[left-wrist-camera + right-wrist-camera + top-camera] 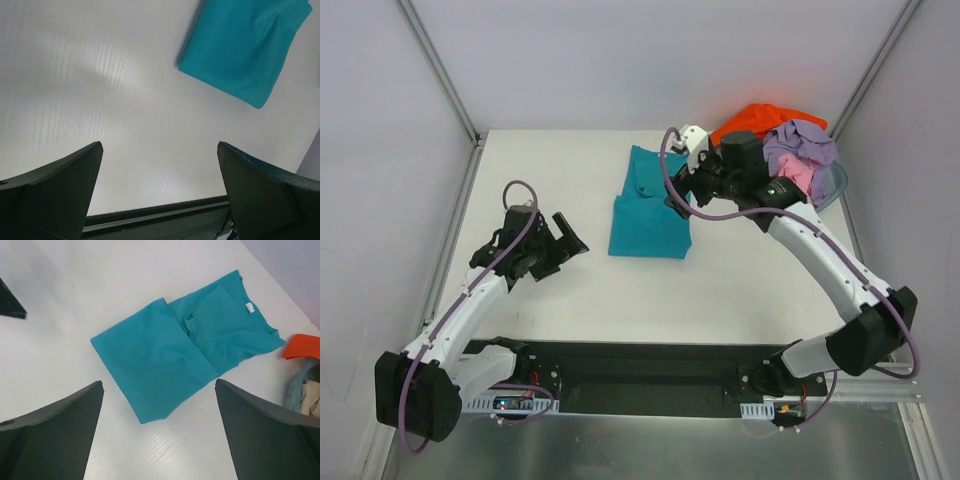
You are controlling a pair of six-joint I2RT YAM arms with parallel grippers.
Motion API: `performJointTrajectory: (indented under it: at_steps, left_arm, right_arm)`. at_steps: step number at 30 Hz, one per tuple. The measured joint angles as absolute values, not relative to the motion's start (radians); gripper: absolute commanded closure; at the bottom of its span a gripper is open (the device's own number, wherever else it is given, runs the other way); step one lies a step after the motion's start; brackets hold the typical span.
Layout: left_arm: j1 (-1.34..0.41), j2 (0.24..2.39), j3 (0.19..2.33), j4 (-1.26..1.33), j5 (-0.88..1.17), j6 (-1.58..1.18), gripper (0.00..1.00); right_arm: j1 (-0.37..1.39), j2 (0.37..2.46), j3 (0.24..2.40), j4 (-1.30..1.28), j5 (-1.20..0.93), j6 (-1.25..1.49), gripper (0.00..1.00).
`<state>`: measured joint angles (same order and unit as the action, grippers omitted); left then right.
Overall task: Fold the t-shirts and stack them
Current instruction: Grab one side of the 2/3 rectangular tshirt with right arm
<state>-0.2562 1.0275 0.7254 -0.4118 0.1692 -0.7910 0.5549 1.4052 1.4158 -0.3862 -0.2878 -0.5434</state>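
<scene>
Held left claw [565, 252] low and near, elbow bent, jaws spread wide. Extended right claw [682, 170] far forward, jaws equally wide.

— What lies on the white desk [550, 160]?
— A folded teal t-shirt [650, 215], flat near the middle. A grey-blue basin [834, 185] sits at the far right corner.

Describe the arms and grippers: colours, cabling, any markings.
Both arms, left arm and right arm, have white link shells with black joint housings. A purple cable loops along each. The left gripper and right gripper are black with dark, wedge-shaped fingers; a white block sits by the right one. No markings legible.
</scene>
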Motion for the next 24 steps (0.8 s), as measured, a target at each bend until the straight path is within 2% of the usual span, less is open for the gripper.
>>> performJointTrajectory:
  at_steps: [5, 13, 17, 24]
  left_arm:
    - [-0.240, 0.967, 0.726, -0.461, 0.105, -0.783, 0.01]
    - [-0.212, 0.884, 0.726, -0.571, -0.023, -0.773, 0.01]
    - [-0.207, 0.853, 0.726, -0.616, -0.069, -0.773, 0.01]
    - [-0.200, 0.838, 0.726, -0.646, -0.117, -0.773, 0.01]
  right_arm:
    - [0.593, 1.525, 1.403, -0.411, -0.276, -0.693, 0.03]
    - [0.815, 1.760, 1.407, -0.494, -0.155, -0.890, 0.01]
    - [0.822, 1.839, 1.450, -0.517, -0.139, -0.907, 0.15]
    - [0.816, 1.982, 1.565, -0.552, -0.115, -0.894, 0.23]
